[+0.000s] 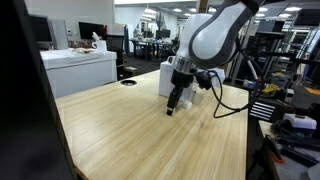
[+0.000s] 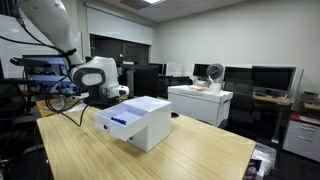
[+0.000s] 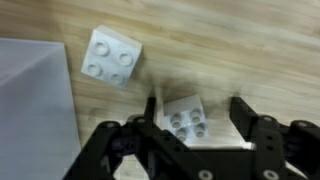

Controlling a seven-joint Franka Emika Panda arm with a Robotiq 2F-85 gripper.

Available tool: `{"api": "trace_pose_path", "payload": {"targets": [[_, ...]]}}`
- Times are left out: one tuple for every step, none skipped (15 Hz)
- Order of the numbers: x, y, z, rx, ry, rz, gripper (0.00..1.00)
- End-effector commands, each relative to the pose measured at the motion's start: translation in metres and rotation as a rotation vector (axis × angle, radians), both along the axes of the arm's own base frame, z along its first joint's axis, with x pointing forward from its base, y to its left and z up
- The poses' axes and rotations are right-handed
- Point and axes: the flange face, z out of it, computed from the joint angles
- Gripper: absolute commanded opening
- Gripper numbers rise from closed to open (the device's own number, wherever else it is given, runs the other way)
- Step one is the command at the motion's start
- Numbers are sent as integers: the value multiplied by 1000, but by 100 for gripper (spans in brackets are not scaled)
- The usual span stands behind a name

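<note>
In the wrist view a small white studded block [image 3: 188,122] lies on the wooden table [image 3: 240,50] between my gripper's [image 3: 195,108] two black fingers. The left finger [image 3: 150,108] is close against the block's side; a gap shows between the block and the right finger [image 3: 243,110]. The jaws stand apart and are not clamped on it. A second, larger white studded block [image 3: 110,55] lies tilted farther off to the left. In an exterior view the gripper [image 1: 172,105] points down at the table beside a white box [image 1: 165,78].
The white box [image 2: 135,122] stands on the table and fills the wrist view's left edge [image 3: 30,110]. Cables [image 1: 235,100] hang by the arm. A round grommet hole [image 1: 128,83] sits near the far edge. A white cabinet [image 1: 80,68] and desks stand beyond.
</note>
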Motion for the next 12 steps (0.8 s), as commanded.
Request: {"api": "trace_pose_path", "payload": {"targets": [[2, -3, -4, 10, -14, 17, 44], [3, -3, -3, 10, -15, 16, 39], [4, -2, -2, 11, -16, 15, 32], [5, -2, 0, 10, -16, 12, 25], [4, 0, 1, 10, -15, 10, 17], [5, 0, 5, -4, -13, 0, 11], [3, 0, 7, -4, 10, -18, 13], [2, -1, 12, -22, 22, -38, 13], [2, -3, 18, -41, 33, -49, 13], [2, -5, 29, -60, 44, -64, 13], [2, -5, 43, -65, 45, -72, 13], [2, -6, 56, -78, 42, -83, 13]]}}
